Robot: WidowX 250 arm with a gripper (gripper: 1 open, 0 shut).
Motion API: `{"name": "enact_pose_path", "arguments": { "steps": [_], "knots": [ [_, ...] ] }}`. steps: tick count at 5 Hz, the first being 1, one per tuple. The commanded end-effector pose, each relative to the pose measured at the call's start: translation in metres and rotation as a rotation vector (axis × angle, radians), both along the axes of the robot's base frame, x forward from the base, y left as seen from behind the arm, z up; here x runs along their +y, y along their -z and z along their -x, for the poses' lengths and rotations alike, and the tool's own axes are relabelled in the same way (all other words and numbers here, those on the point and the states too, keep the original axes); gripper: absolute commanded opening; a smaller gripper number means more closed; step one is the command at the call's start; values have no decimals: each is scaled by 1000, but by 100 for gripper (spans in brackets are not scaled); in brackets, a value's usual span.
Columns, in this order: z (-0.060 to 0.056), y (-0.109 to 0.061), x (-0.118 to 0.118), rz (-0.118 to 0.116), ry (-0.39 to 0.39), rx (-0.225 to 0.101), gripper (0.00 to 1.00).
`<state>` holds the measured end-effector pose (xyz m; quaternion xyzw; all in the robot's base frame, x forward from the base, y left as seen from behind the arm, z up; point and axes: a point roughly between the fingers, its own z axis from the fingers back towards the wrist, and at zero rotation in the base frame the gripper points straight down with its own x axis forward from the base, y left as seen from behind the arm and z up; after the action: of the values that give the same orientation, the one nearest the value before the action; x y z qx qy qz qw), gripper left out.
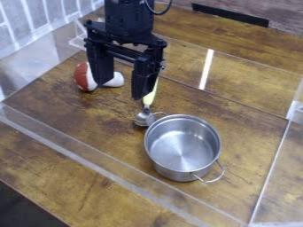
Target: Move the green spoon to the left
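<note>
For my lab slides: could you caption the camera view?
Black gripper above a wooden table, beside a green-handled spoon, metal pot and red-and-white toy.

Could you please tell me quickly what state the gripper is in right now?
Gripper: open, hanging above the table near the green spoon, with nothing visibly held.

The lighting is moderate and fairly even, with whitish brightness toward the upper left. The metal pot (183,147) carries pale highlights inside its wall, and the wooden surface (85,139) shows a soft sheen. The black pincer (122,82) is so dark that its detail sinks away. The picture is small and soft throughout, with fine edges smeared.
</note>
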<state>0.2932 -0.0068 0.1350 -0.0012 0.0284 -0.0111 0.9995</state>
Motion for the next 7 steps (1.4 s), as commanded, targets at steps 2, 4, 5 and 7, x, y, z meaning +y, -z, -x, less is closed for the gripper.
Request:
{"name": "enact_pose_path", "arguments": {
  "steps": [2, 4, 5, 7],
  "knots": [
    [-32, 19, 5, 5, 84, -15, 100],
    [-68, 37, 11, 27, 181, -27, 100],
    [-74, 51, 5, 33, 182, -26, 100],
    [-84, 83, -10, 51, 183, -19, 100]
  ]
}}
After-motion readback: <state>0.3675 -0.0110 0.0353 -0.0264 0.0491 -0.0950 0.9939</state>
